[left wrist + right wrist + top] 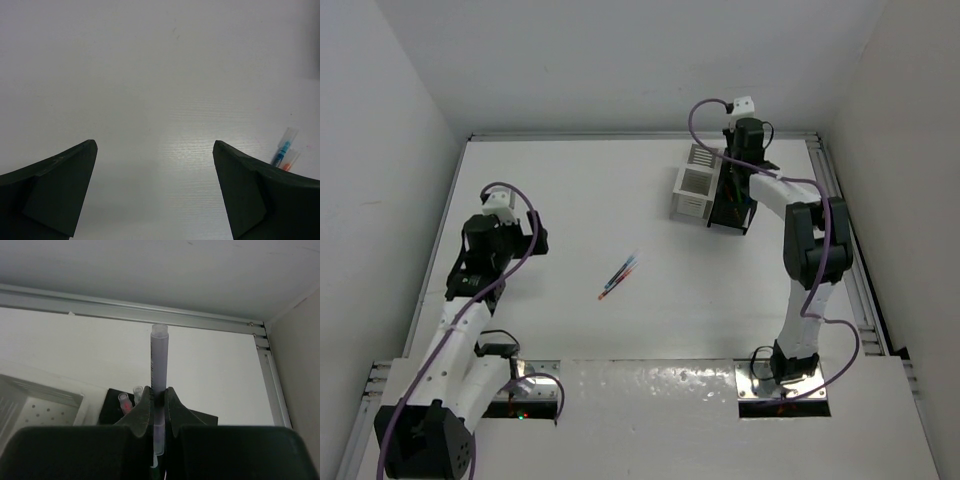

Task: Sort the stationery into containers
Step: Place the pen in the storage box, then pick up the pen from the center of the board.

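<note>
Two pens, one blue and one red-orange (620, 272), lie side by side mid-table; their capped ends, blue (284, 150) and orange (288, 162), show at the right edge of the left wrist view. My left gripper (525, 240) (154, 150) is open over bare table to the left of them, holding nothing. The white container (696, 182) (35, 412) and the black container (732, 208) (111, 407) stand together at the back right. Above the black one, my right gripper (732, 180) (158, 396) is shut on an upright grey-purple pen (159, 357). A red-capped pen (124, 401) and a clear-capped one (137, 391) stand inside the black container.
An aluminium rail (125, 310) runs along the table's far edge, and another (840, 215) along the right side close to the right arm. White walls close in the table at the back and both sides.
</note>
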Controlling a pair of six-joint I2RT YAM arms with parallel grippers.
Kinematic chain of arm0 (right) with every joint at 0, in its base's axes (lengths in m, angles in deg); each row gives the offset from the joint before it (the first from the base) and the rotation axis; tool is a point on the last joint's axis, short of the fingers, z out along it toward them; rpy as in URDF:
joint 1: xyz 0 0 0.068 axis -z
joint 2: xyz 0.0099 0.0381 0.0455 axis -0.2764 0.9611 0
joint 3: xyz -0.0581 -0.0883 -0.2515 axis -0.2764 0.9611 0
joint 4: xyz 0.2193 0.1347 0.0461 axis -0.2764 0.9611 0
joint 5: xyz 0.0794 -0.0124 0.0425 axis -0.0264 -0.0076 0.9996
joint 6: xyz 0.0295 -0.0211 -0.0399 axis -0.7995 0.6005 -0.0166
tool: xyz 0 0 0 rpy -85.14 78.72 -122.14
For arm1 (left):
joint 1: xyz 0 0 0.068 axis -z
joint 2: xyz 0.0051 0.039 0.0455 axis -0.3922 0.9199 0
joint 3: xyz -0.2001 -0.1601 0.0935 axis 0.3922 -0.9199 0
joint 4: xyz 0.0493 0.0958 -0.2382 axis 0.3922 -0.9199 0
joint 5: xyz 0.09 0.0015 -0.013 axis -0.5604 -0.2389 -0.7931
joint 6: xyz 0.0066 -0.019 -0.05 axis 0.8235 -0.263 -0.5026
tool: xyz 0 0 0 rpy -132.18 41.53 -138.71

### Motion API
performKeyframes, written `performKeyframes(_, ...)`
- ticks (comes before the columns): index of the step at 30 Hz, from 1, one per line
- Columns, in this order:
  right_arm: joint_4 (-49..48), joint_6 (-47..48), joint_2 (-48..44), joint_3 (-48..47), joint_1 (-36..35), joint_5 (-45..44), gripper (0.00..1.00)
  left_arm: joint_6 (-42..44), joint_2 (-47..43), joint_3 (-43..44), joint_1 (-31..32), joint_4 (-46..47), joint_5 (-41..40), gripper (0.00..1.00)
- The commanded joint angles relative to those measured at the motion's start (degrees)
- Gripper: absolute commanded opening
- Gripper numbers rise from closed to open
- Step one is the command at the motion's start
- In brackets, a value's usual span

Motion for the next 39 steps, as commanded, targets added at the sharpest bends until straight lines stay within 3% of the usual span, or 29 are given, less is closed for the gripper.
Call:
performKeyframes(1,-4.9,-1.9,-2.2,3.7,0.3,0.8,0.0,0.8,0.1,-0.6,-1.9,3.6,-0.3,0.99)
performKeyframes(6,-7.0,-2.5,-4.5,9.3,0.2,0.8,0.0,1.2,0.5,-0.6,-2.2,4.1,-0.3,0.99)
performKeyframes(9,-7.2,-2.0,-5.8,10.2,0.3,0.5,0.13,1.4,0.4,-0.7,-2.2,4.2,-0.1,0.99)
performKeyframes(11,-5.8,-1.6,-6.8,10.1,0.1,1.0,0.31,1.4,0.3,-0.8,-2.2,4.2,0.1,0.99)
performKeyframes(14,-4.4,-0.8,-10.0,10.2,-0.1,2.7,0.47,1.2,-0.2,-0.8,-2.2,4.0,0.6,0.99)
performKeyframes(20,-1.1,0.6,-17.9,9.3,-1.9,2.7,0.57,1.1,-1.0,-0.6,-2.2,3.6,1.0,0.99)
performKeyframes(22,3.8,-1.8,-21.4,8.6,-3.2,-0.7,0.62,1.2,-1.2,-0.5,-2.0,3.7,1.1,0.99)
performKeyframes(23,6.4,-7.6,-22.6,8.1,-5.3,-2.5,0.62,1.1,-1.5,-0.5,-2.1,3.7,1.3,0.99)
performKeyframes(24,9.8,-11.4,-24.1,8.1,-6.7,-4.8,0.53,1.1,-1.7,-0.5,-2.0,3.7,1.3,0.99)
performKeyframes(26,20.8,-23.2,-27.7,9.5,-11.1,-3.5,0.07,1.0,-2.0,-0.5,-1.9,3.5,1.5,0.99)
performKeyframes(27,23.5,-27.6,-28.3,10.8,-13.2,-0.7,0.0,1.0,-2.1,-0.4,-1.9,3.4,1.5,0.99)
performKeyframes(30,25.9,-41.6,-28.4,18.3,-21.8,3.7,0.0,1.7,-2.3,0.1,-1.8,2.6,2.3,0.97)
performKeyframes(31,25.7,-44.9,-27.7,19.6,-26.1,3.6,0.14,2.1,-2.2,0.4,-1.8,2.1,3.3,0.97)
performKeyframes(33,25.4,-52.3,-25.4,21.6,-29.5,1.2,0.31,2.6,-2.1,1.4,-1.2,1.1,3.8,0.97)
performKeyframes(34,25.0,-54.5,-24.7,22.1,-31.8,0.8,0.46,5.0,-2.1,1.7,-1.0,0.6,3.9,0.97)
performKeyframes(39,25.1,-58.5,-20.8,20.8,-35.5,-0.7,0.51,12.9,-1.4,4.2,2.5,-5.8,7.7,0.89)
